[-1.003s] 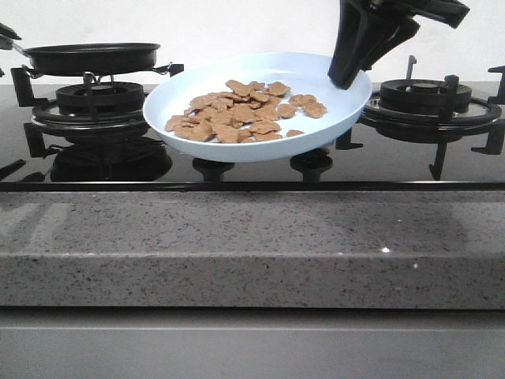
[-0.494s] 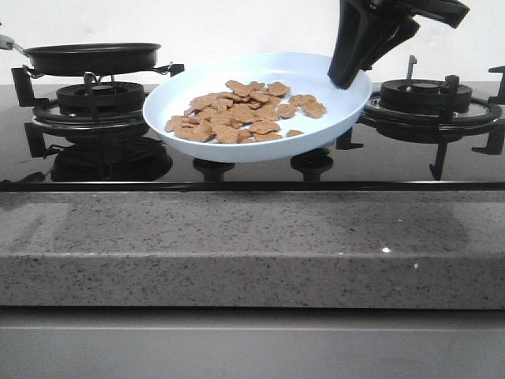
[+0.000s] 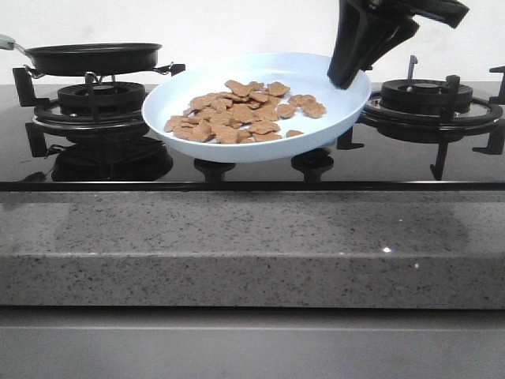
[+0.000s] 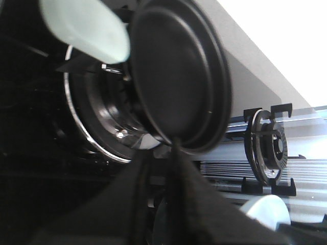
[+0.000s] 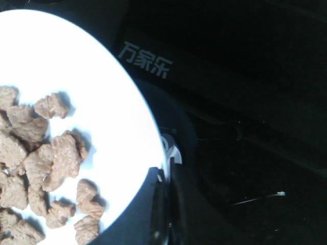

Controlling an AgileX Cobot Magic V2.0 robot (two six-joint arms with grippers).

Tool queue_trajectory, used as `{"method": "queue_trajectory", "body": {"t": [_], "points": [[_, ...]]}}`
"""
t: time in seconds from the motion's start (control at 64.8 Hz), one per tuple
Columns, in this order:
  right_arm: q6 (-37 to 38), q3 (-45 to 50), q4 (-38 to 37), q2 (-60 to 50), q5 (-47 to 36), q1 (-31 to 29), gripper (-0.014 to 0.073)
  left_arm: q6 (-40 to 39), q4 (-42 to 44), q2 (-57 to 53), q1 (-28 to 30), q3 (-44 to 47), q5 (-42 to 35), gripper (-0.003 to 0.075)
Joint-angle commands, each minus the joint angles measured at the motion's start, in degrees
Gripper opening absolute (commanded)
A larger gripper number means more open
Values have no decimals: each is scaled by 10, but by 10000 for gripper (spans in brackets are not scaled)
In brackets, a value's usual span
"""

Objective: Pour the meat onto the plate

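The pale blue plate [image 3: 237, 148] hangs tilted above the middle of the hob, its left side lower. The meat [image 3: 241, 114] lies on it as a pile of small orange-brown pieces. My right gripper [image 3: 347, 77] is shut on the plate's right rim. In the right wrist view the plate [image 5: 102, 76] with the meat [image 5: 56, 153] sits at the gripper [image 5: 166, 178]. My left gripper [image 4: 161, 153] is out of the front view. Its fingers stand a narrow gap apart and hold nothing, a short way from the black frying pan [image 4: 179, 76] and its pale green handle [image 4: 87, 25].
The frying pan [image 3: 91, 59] rests on the left burner [image 3: 99, 106], its handle [image 3: 6, 41] at the picture's left edge. The right burner [image 3: 430, 99] stands just right of the plate. Black glass hob [image 3: 252, 175] lies below, the granite counter edge [image 3: 252, 245] in front.
The dark shape of my left gripper over the pan handle has left the front view to the left, so more of the handle shows. The plate and right gripper have not moved.
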Motion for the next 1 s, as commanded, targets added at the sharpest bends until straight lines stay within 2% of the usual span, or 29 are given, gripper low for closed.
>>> {"method": "queue_trajectory", "body": {"t": [0.0, 0.108, 0.247, 0.401, 0.617, 0.787, 0.987], "points": [[-4, -14, 15, -30, -19, -2, -69, -5, -32, -50, -3, -4, 4, -20], [-4, -14, 15, -30, -19, -2, -69, 11, -21, -91, -11, 26, -11, -20], [-4, -14, 15, -30, -19, -2, -69, 34, 55, -179, -45, 90, -98, -20], [-4, -14, 15, -30, -19, -2, -69, 36, 192, -299, -113, 168, -217, -20], [-4, -14, 15, -30, -19, -2, -69, 36, 287, -449, -205, 287, -346, -20], [-4, -14, 15, -30, -20, -2, -69, 36, 372, -546, -247, 394, -411, -20], [-4, -14, 15, -27, -35, -2, -69, 36, 384, -648, -256, 495, -486, -20]]}}
